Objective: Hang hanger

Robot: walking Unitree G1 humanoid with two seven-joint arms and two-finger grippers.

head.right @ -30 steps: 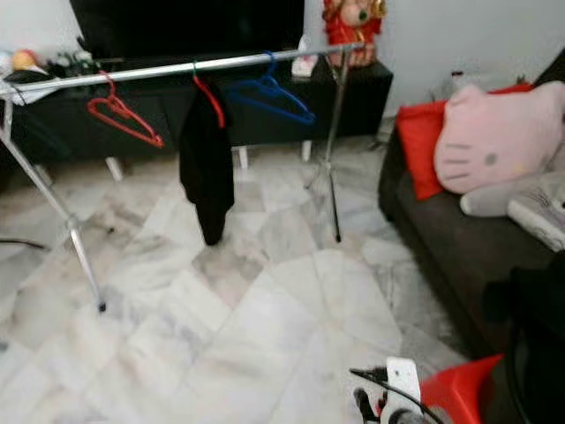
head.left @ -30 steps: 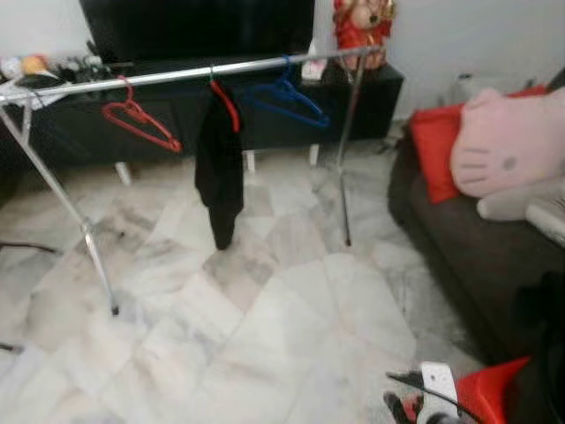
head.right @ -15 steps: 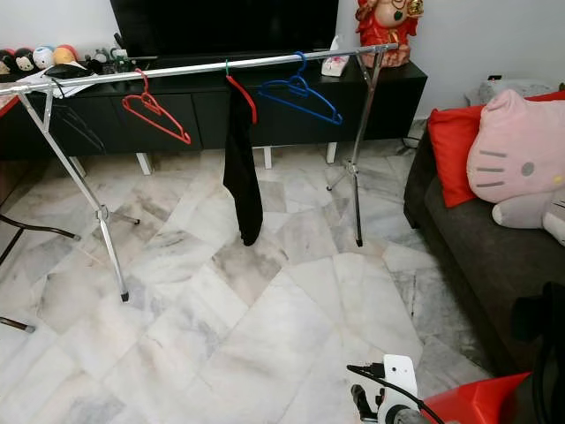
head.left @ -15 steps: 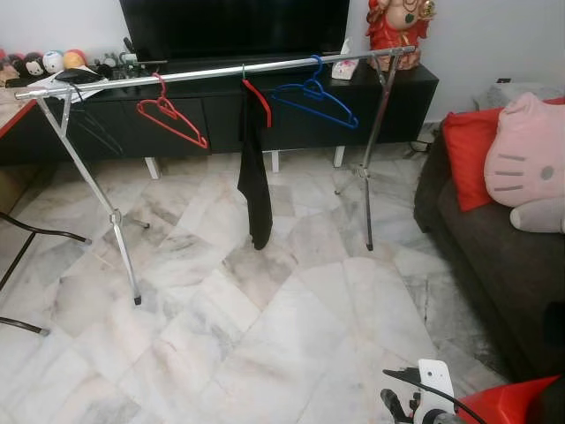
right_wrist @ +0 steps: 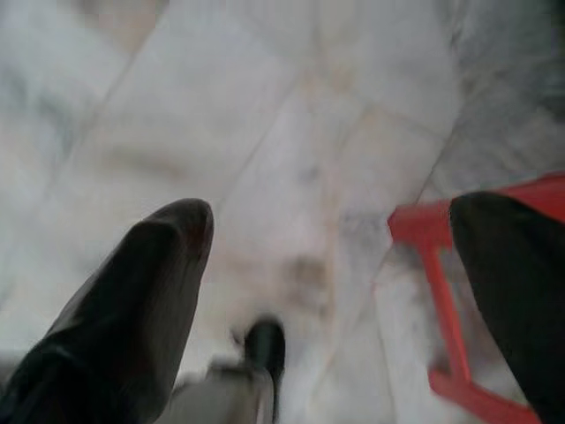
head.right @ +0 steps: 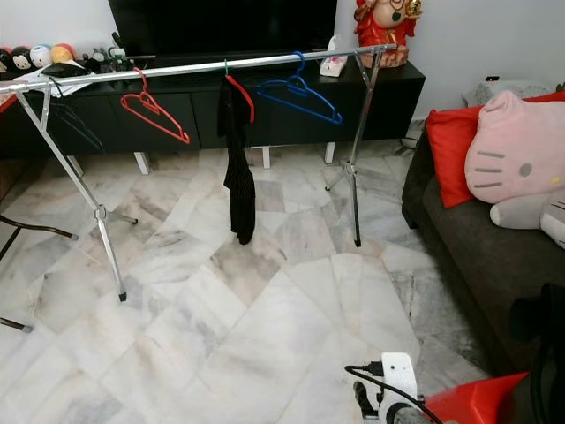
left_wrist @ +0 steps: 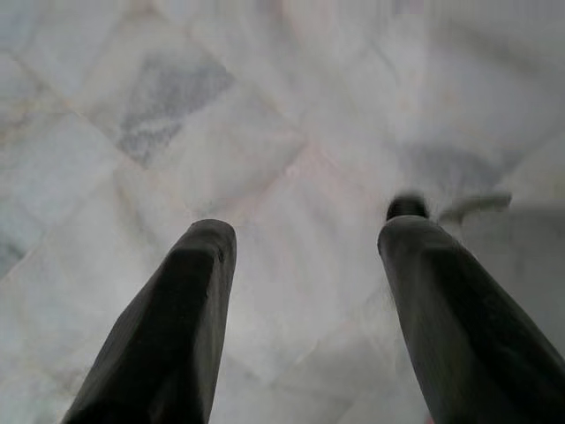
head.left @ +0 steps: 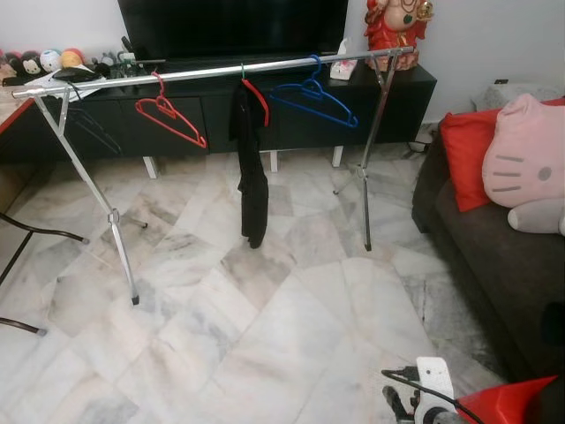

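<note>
A red plastic stool (right_wrist: pixel 441 300) is seen blurred and partly hidden behind a black finger (right_wrist: pixel 516 291) in the right wrist view. The bright red object (head.left: pixel 508 405) is cut off at the lower edge.

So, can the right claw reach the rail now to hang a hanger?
Probably not yet. The right claw hangs low over the floor, far from the rail; open floor lies between.
</note>
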